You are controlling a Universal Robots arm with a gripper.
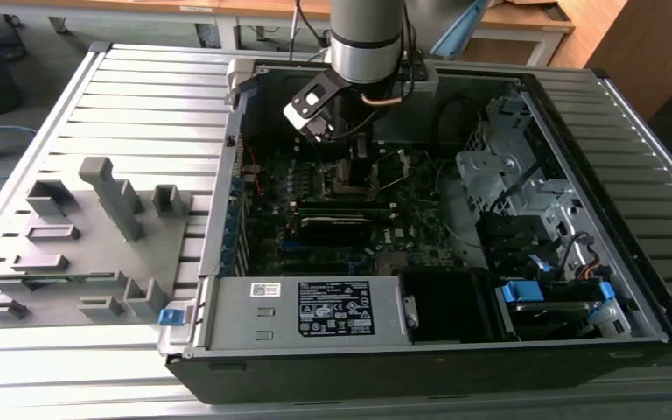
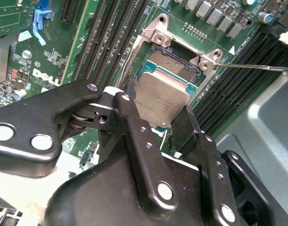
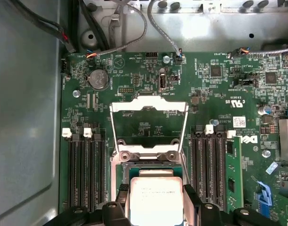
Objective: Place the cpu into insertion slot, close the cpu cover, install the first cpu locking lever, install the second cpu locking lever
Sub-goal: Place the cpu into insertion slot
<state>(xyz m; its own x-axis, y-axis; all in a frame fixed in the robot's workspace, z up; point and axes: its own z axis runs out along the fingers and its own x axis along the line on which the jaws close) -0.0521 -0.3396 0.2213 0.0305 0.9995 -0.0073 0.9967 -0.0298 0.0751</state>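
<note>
Silver-grey cpu (image 2: 160,93) inside the claw (image 2: 157,113)

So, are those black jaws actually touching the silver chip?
Touching. In the second wrist view the gripper has its jaws pressed against opposite edges of the cpu, with no gap showing. The first wrist view shows the same.

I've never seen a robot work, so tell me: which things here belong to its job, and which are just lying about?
In the job: pincer, holding the cpu; insertion slot; cpu cover, open.
Just about: memory slots; coin battery; grey parts rack; power supply.
</note>
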